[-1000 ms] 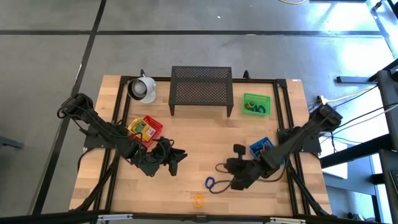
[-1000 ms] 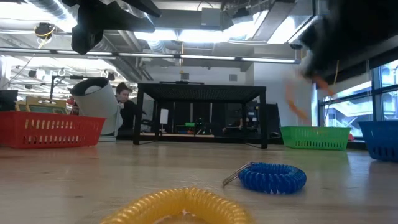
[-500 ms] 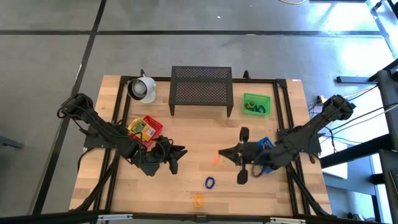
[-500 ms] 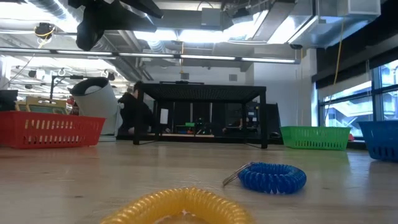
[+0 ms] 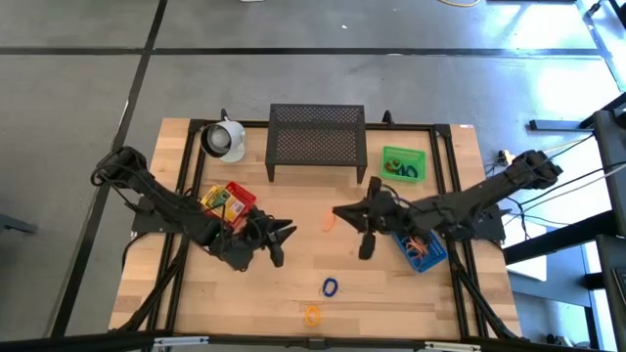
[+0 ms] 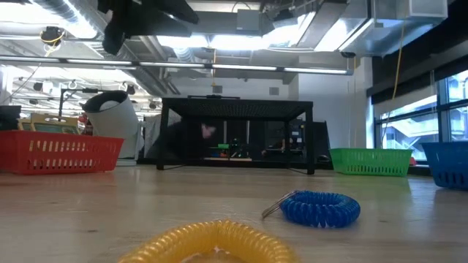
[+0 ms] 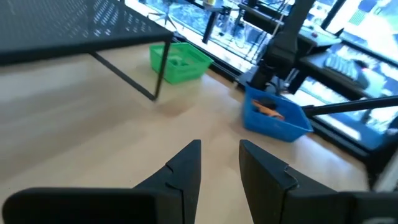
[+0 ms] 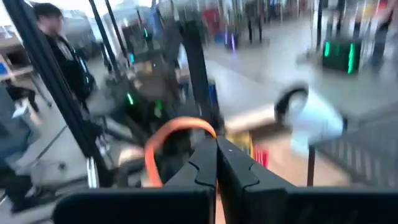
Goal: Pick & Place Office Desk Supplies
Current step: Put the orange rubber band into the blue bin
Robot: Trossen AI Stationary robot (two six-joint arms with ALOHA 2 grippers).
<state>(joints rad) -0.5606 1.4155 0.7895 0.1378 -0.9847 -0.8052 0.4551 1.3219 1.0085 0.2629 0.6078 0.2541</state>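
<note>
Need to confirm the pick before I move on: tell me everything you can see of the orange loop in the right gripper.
The orange loop is a thin, smooth ring that looks like rubber or plastic. It hangs pinched between the shut fingers of the right gripper, lifted off the table over its middle, in front of the black mesh shelf. Only the fingers touch it.

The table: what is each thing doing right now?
Right claw: shut on orange loop, off the table.
Left claw: open, empty.
Blue loop: lying flat.
Yellow loop: lying flat.
Mug: tipped on its side.
Blue bin: holds orange bits.
</note>
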